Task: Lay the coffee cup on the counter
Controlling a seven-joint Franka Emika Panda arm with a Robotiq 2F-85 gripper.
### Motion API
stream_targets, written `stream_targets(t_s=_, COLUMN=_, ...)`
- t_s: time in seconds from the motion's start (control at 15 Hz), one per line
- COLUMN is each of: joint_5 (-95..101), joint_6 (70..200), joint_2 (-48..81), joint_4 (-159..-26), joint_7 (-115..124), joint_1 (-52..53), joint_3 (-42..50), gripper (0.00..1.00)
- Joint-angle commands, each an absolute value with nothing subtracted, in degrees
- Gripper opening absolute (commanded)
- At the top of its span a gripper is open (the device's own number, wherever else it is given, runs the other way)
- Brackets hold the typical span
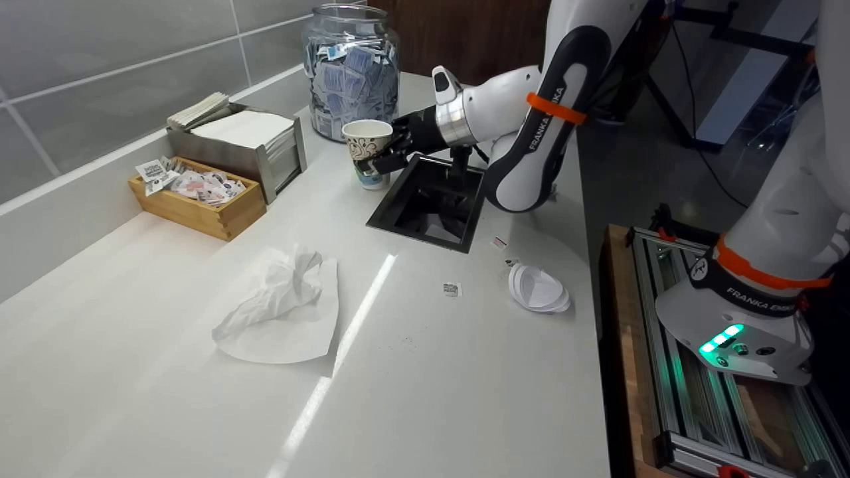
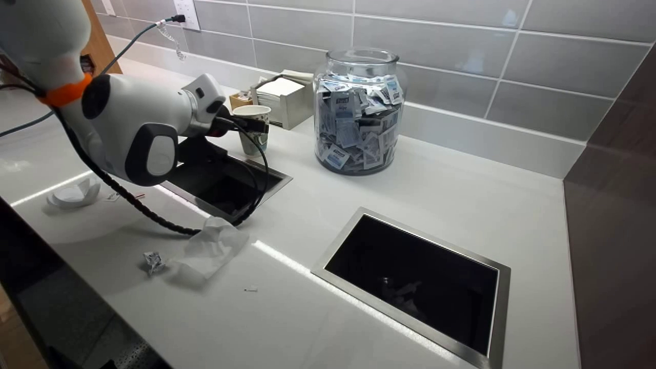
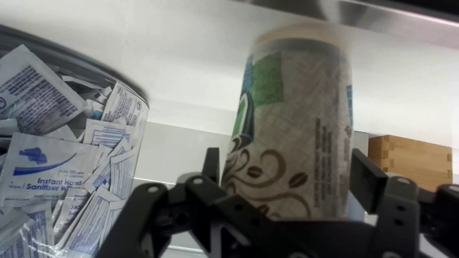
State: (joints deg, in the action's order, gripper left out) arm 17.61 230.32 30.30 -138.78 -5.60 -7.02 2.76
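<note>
White glossy counter point(image 1: 465, 372), grey tiled wall point(image 2: 302, 28); just beside a rectangular dark-framed opening point(image 1: 393, 228), the brown-scrolled paper cup point(image 1: 366, 141) is upright within my black two-fingered claw point(image 3: 285, 171) (clamped or loose, I can't tell).

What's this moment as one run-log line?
cup: upright, at or just above counter, beside dark opening | end effector: straddling cup, grip unclear | jar: upright, apart from cup

Jar point(image 2: 361, 67) of packets point(image 2: 348, 115), napkin holder point(image 1: 229, 156), wooden box point(image 1: 179, 210)
</note>
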Motion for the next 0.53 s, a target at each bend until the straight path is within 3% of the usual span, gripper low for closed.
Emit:
stream_targets(t_s=0.0, joint_5=21.1, joint_6=231.96, joint_2=31.55, joint_4=-137.91, joint_7=-4.11, joint_1=-8.83, joint_3=2.05, gripper=0.54)
stream_targets(t_s=0.47, joint_5=22.79, joint_6=231.89, joint_2=31.46, joint_4=-137.61, joint_7=-3.99, joint_1=-9.29, joint_3=1.97, gripper=0.08)
